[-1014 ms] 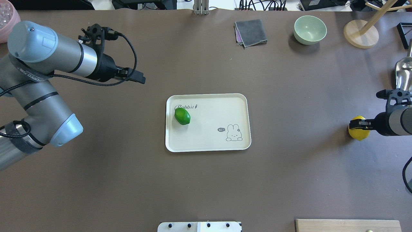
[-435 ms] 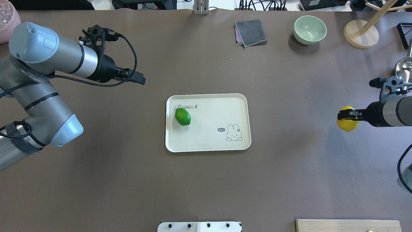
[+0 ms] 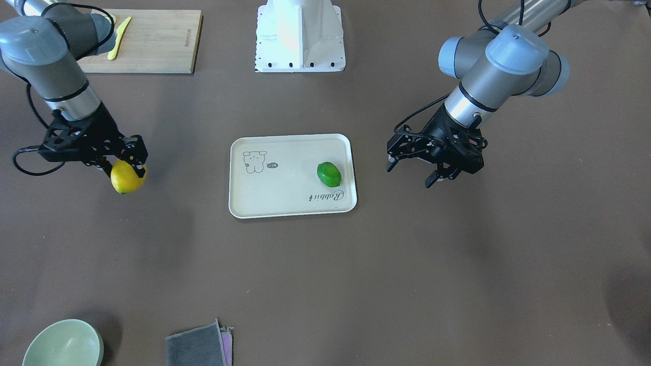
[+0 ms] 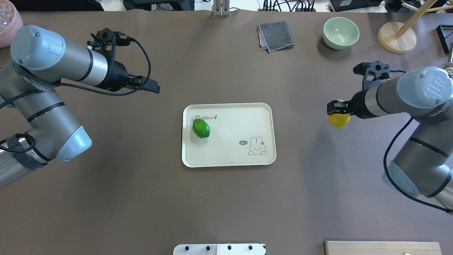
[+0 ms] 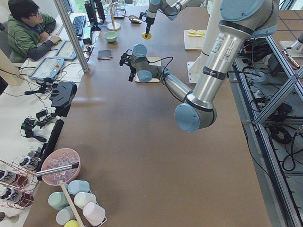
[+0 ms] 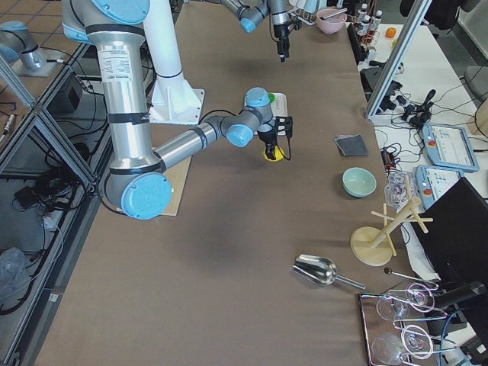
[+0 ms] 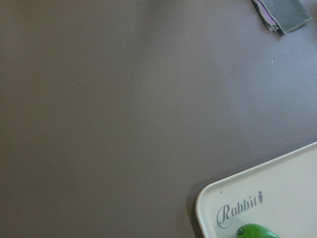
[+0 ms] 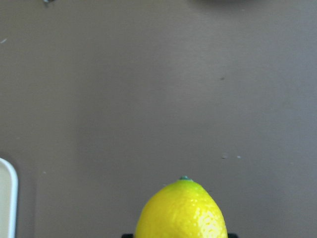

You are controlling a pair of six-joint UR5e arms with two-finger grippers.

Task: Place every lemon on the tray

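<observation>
The cream tray (image 4: 233, 124) lies mid-table, also in the front view (image 3: 285, 188). The green lemon (image 4: 201, 128) rests on its left part near the "Rabbit" script, and shows in the front view (image 3: 329, 174) and left wrist view (image 7: 256, 231). My right gripper (image 4: 335, 109) is shut on the yellow lemon (image 4: 339, 119) and holds it above the table, right of the tray; the lemon fills the bottom of the right wrist view (image 8: 181, 210). My left gripper (image 4: 152, 86) hangs open and empty, up and left of the tray.
A green bowl (image 4: 340, 32), a folded grey cloth (image 4: 276, 35) and a wooden stand (image 4: 396, 37) sit at the far edge. A bamboo cutting board (image 3: 140, 40) lies near the robot base. A metal scoop (image 6: 316, 268) lies at the right end.
My right gripper has lifted the yellow lemon off the table and carried it left toward the tray. The left arm has barely moved.
</observation>
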